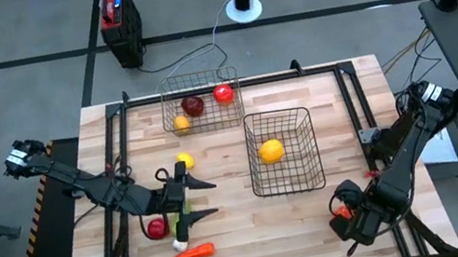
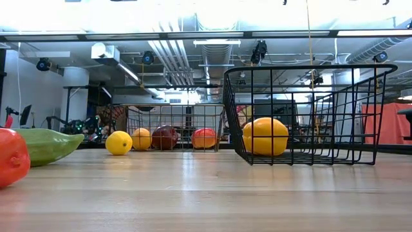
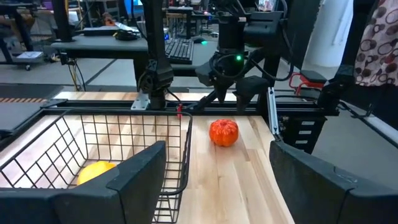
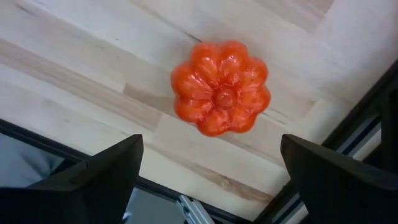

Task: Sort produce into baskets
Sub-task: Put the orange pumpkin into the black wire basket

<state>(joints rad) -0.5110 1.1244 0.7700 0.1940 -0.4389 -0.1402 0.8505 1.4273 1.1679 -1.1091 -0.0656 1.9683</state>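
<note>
My right gripper (image 4: 211, 171) is open and points down over an orange-red ribbed round piece (image 4: 221, 87) that lies on the table near its right edge (image 1: 343, 212). It does not touch the piece. My left gripper (image 1: 206, 199) is open and empty, level above the table left of the near basket (image 1: 282, 150), which holds an orange piece (image 1: 271, 150). The far basket (image 1: 200, 100) holds a dark red (image 1: 193, 106), a red (image 1: 223, 94) and a yellow-orange piece (image 1: 180, 124).
Loose produce lies around my left gripper: a yellow piece (image 1: 184, 161), a red piece (image 1: 156, 226), a green cucumber (image 1: 179, 220), white garlic (image 1: 179, 244) and a carrot (image 1: 192, 253). A red-and-black box (image 1: 118, 20) stands on the floor beyond the far edge. Black rails frame the table.
</note>
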